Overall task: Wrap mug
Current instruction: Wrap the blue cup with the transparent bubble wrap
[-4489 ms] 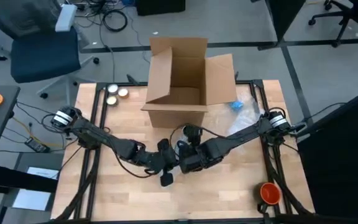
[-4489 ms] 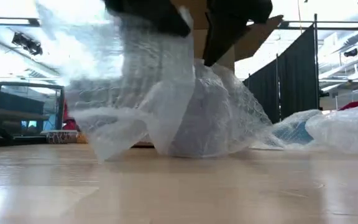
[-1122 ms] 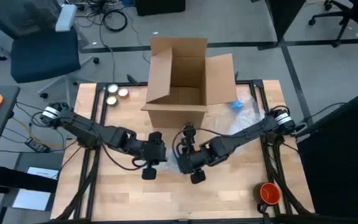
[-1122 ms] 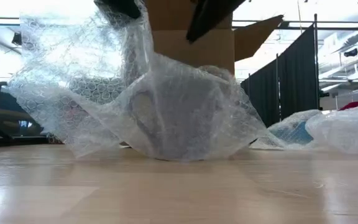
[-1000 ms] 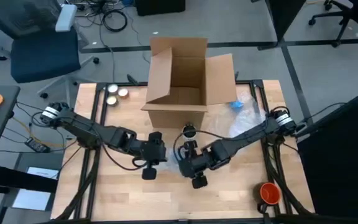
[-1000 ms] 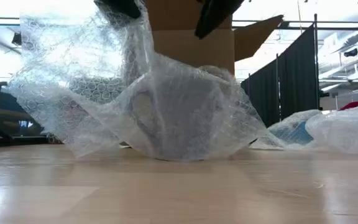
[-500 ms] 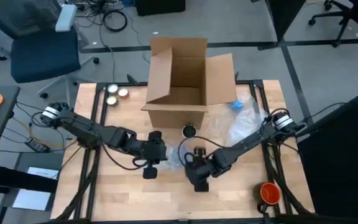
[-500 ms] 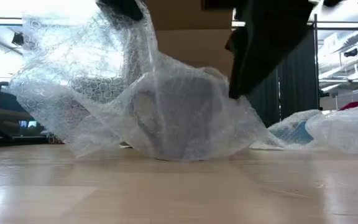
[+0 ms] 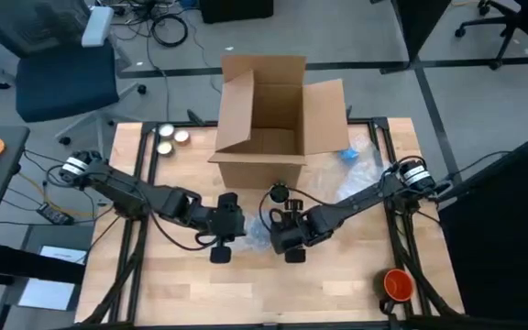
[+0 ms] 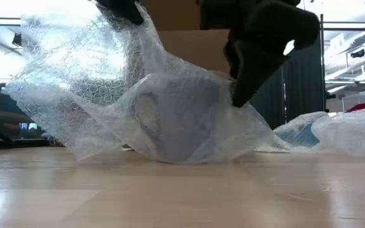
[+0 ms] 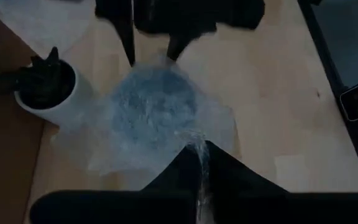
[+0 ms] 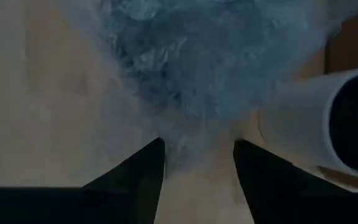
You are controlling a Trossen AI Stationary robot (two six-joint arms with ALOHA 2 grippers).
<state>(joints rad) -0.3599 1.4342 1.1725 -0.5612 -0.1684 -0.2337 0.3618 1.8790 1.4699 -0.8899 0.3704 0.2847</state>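
Now the mug (image 10: 182, 123) sits under bubble wrap (image 10: 106, 76) in the middle of the counter (image 9: 356, 275). The left gripper (image 11: 201, 163) pinches the wrap's edge. The right gripper (image 12: 197, 158) hangs beside it, jaws spread.

Wooden table (image 9: 191, 284) with cardboard box (image 9: 269, 124), bubble-wrapped mug (image 10: 176, 123), orange object (image 9: 398, 283), two small tins (image 9: 172, 134).

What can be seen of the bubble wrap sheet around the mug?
The clear, dimpled bubble wrap sheet lies draped loosely over the grey mug, whose handle shows through it, on the light wooden table. One edge is lifted, pinched in the left claw. The right claw is open at the opposite edge. The sheet spreads crumpled onto the tabletop.
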